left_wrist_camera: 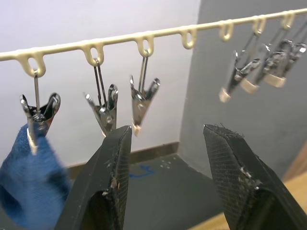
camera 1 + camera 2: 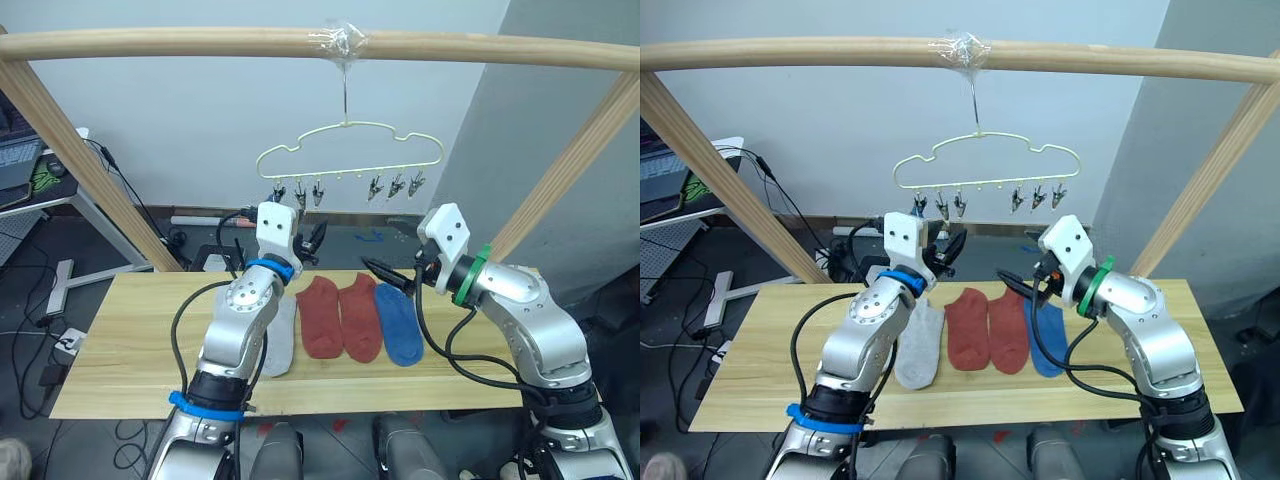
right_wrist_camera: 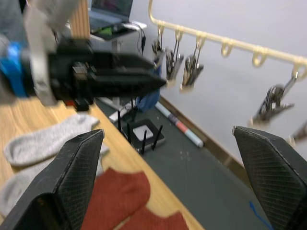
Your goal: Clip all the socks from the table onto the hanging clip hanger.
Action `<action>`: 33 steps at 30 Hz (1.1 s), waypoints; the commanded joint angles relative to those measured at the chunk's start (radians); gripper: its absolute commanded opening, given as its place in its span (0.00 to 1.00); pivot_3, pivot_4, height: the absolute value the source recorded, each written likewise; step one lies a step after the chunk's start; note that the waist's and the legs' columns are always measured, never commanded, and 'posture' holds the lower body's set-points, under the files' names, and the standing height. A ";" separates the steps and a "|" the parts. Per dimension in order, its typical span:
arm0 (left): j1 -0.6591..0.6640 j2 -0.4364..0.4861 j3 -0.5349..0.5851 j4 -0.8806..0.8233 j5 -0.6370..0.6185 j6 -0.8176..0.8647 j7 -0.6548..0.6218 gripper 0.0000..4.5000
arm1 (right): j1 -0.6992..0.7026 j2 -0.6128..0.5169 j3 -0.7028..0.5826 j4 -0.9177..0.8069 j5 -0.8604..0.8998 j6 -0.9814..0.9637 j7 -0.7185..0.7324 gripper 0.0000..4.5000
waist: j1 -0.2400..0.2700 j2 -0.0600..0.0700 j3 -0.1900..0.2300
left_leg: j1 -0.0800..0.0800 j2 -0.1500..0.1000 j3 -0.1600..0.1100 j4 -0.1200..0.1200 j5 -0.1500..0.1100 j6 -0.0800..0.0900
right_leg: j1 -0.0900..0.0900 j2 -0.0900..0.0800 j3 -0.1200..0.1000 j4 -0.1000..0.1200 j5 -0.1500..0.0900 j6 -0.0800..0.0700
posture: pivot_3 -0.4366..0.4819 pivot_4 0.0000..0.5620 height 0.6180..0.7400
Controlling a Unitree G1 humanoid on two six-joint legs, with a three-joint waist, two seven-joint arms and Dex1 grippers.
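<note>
From the head views, the clip hanger [image 2: 350,160] hangs by its hook from a wooden pole [image 2: 200,43] above the far edge of the table [image 2: 130,350]. On the table lie two grey socks [image 2: 920,345], two red socks [image 2: 340,315] and a blue sock [image 2: 400,322] in a row, left to right. The left gripper [image 2: 314,240] is raised just below the hanger's left clips; the right gripper [image 2: 385,275] hovers over the blue sock.

In the left wrist view, the left gripper's fingers [image 1: 105,187] stand apart, empty, below a clip [image 1: 142,99]. Another blue sock [image 1: 29,182] hangs pinched in the leftmost clip [image 1: 37,115].

In the right wrist view, the right gripper's fingers [image 3: 72,182] are spread wide with nothing between them.
</note>
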 commanded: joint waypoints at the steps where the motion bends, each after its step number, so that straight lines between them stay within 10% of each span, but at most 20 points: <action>1: -0.028 -0.016 0.023 0.026 0.040 -0.066 0.008 0.54 | -0.025 -0.004 -0.023 -0.049 0.032 0.002 -0.015 1.00 | 0.000 0.000 0.000 | 0.000 0.000 0.000 0.000 0.000 0.000 | 0.000 0.000 0.000 0.000 0.000 0.000 | 0.44 0.25 1.00; 33: -0.203 -0.092 0.112 0.350 0.152 -0.254 0.080 0.54 | -0.083 -0.067 -0.032 -0.055 0.096 0.031 -0.044 1.00 | -0.023 0.000 -0.002 | 0.000 0.000 0.000 0.000 0.000 0.000 | 0.000 0.000 0.000 0.000 0.003 0.001 | 0.39 0.19 1.00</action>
